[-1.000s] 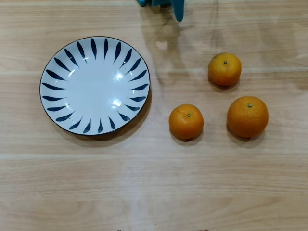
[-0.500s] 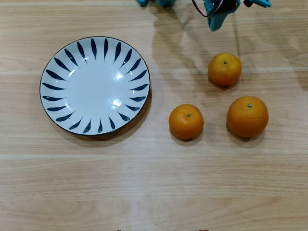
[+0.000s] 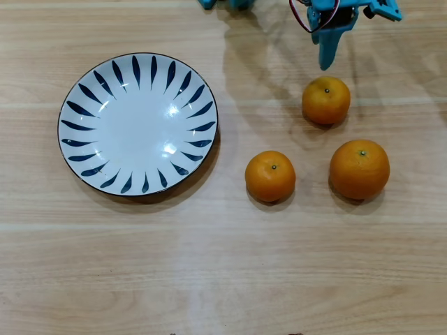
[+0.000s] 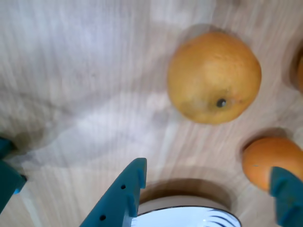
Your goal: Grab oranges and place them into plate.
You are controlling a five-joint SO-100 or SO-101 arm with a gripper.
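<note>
Three oranges lie on the wooden table right of the plate point(image 3: 87, 80) in the overhead view: one at the top point(image 3: 326, 100), one in the middle point(image 3: 270, 176), and a slightly larger one at the right point(image 3: 360, 169). The white plate with blue strokes is empty. My teal gripper point(image 3: 326, 61) hangs at the top edge, its tip just above the top orange and not touching it. In the wrist view the gripper point(image 4: 208, 168) is open and empty. One orange point(image 4: 214, 78) fills the upper middle, another point(image 4: 270, 161) sits near the right finger point(image 4: 286, 198), and the plate rim point(image 4: 189, 215) shows at the bottom.
The arm's teal base parts point(image 3: 223, 3) show at the top edge of the overhead view. Bare light wood table point(image 3: 223, 279) spreads below the plate and oranges.
</note>
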